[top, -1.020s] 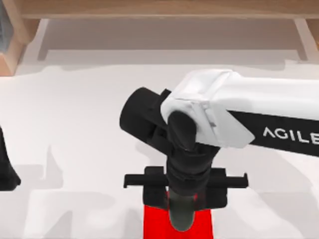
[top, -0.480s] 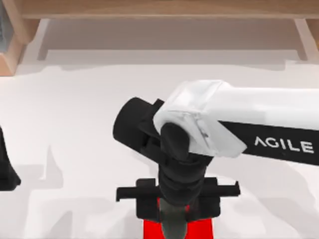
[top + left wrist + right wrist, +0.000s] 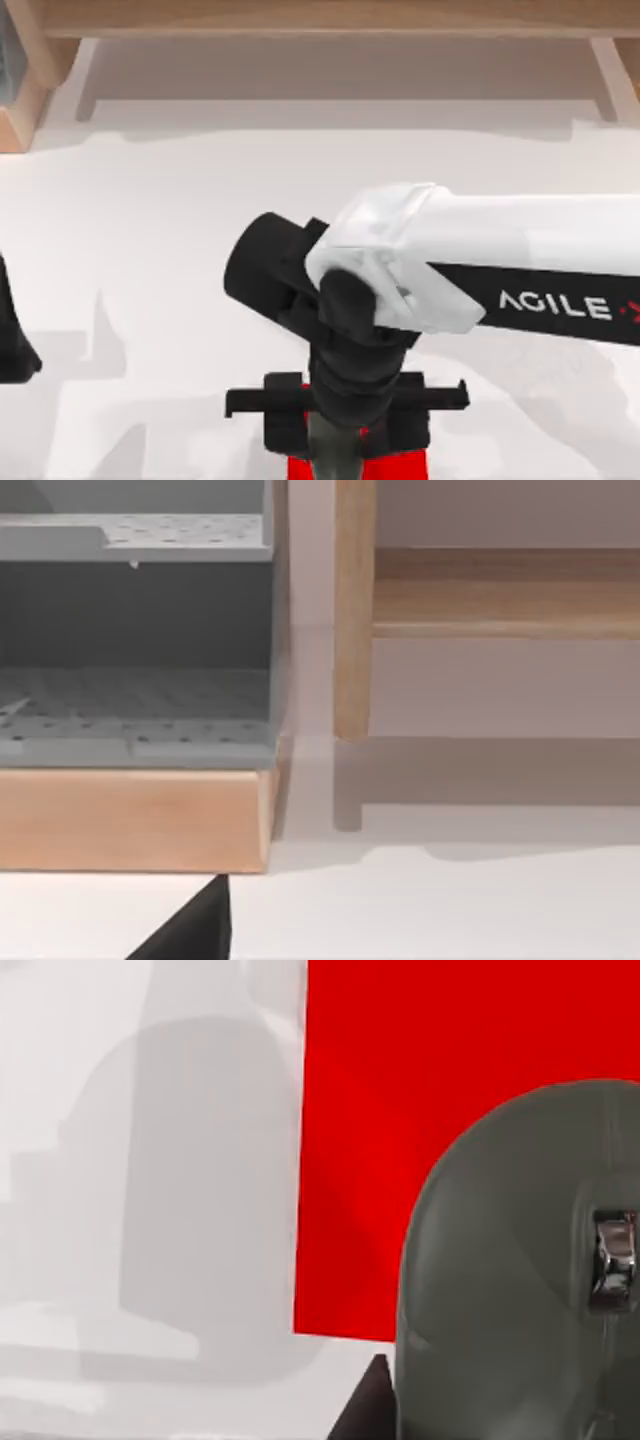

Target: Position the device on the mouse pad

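Because the grey mouse (image 3: 520, 1270) hangs in the right gripper (image 3: 338, 462) over the near edge of the red mouse pad (image 3: 440, 1080), the main risk is a bad landing; judged from the right wrist view, part of the mouse sits past the pad's border, over the white table (image 3: 150, 1210), so a release here could leave it half off the pad or tipped on the edge. The jaws appear closed on the mouse, which juts out below them in the top view, though the contact itself is hidden by the wrist; a loose hold could let it slip or twist on the way down. Nothing lies on the pad beneath the jaws, and I see nothing between mouse and pad. Well away from the jaws, the left gripper (image 3: 15, 340) rests at the table's left edge, its jaws not readable; a wooden shelf (image 3: 130, 815) with grey trays stands before it.
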You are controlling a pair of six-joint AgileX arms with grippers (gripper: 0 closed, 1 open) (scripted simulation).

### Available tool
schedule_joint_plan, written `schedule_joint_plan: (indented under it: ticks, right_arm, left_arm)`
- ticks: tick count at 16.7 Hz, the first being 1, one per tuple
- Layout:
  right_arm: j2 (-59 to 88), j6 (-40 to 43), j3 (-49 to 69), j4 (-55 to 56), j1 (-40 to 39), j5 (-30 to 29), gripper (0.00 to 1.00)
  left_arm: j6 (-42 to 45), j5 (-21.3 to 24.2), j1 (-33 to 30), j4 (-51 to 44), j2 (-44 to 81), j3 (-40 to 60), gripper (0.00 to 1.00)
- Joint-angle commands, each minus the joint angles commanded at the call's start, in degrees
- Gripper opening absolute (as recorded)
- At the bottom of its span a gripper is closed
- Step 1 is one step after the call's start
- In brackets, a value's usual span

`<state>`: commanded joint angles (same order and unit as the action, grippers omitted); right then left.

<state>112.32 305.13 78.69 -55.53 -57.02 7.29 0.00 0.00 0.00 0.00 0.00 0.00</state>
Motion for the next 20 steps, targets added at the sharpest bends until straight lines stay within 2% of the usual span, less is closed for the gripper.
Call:
schedule_joint_plan:
  ticks: [6,11,20]
  right_arm:
    - [1.1,-2.0,-2.5,3.2,1.6,-5.4,0.00]
    - [1.3,-2.1,-2.7,3.2,1.6,-5.5,0.00]
    - [1.3,-2.1,-2.7,3.2,1.6,-5.5,0.68]
  left_arm:
    - [0.0,0.0,0.0,0.0,0.0,0.0,1.00]
    - [0.0,0.0,0.0,0.0,0.0,0.0,1.00]
    - [0.0,0.0,0.0,0.0,0.0,0.0,1.00]
